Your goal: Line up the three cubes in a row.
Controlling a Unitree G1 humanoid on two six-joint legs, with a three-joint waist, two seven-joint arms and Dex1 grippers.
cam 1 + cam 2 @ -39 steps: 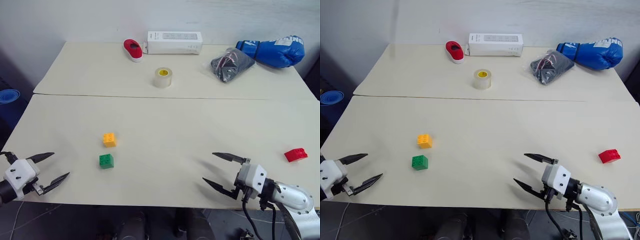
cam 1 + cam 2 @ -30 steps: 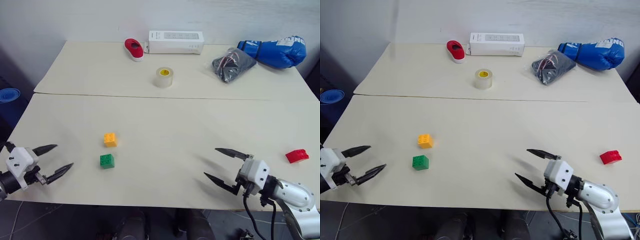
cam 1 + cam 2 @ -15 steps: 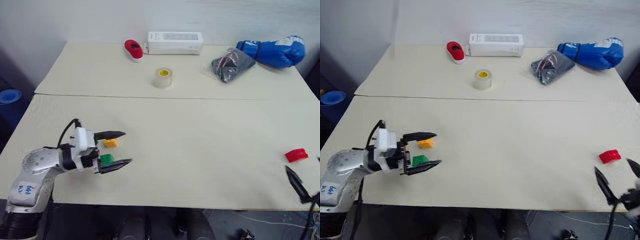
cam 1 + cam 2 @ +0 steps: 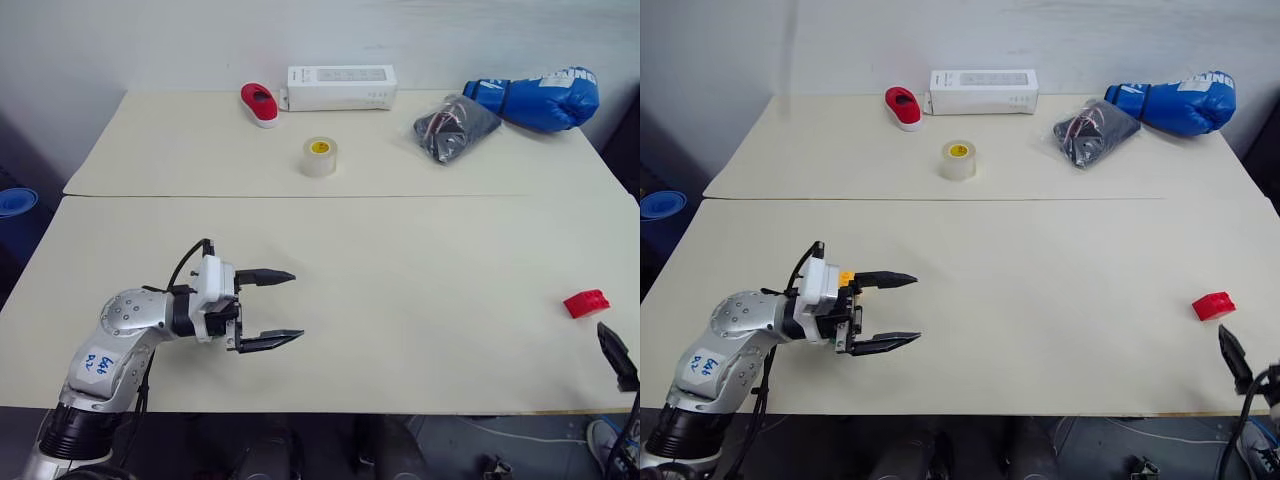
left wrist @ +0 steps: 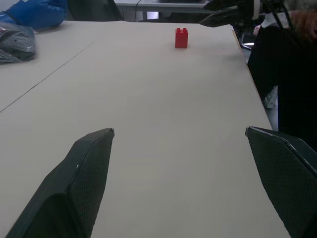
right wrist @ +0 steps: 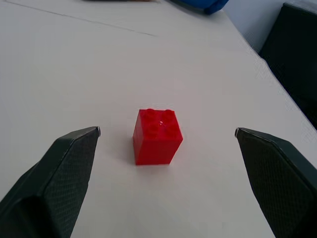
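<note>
- Head views: my left gripper (image 4: 282, 307) has swung in from the counter's (image 4: 420, 260) near left corner and now sits over the spot where the green and orange-yellow cubes lie, jaws wide apart and holding nothing. Only a sliver of the orange-yellow cube (image 4: 845, 278) peeks out beside the wrist housing; the green one is hidden behind the arm.
- Head views: my right gripper (image 4: 1234, 362) has moved from mid-counter out to the near right edge, just short of the red cube (image 4: 585, 303). I read this as both arms lining up for pickups; no cube has been grasped or moved yet.
- Left wrist view: the jaws stand open and empty, looking across bare counter toward the far red cube.
- Right wrist view: the red cube sits studs-up, centred ahead of my open jaws, and neither finger (image 6: 54, 181) touches it. A straight advance should bracket it.
- Writing: a white sticker (image 4: 92, 366) on my left forearm carries blue handwriting I can't make out. The white box (image 4: 342, 87) and blue boxing glove (image 4: 537, 98) at the back bear print too small to read.
</note>
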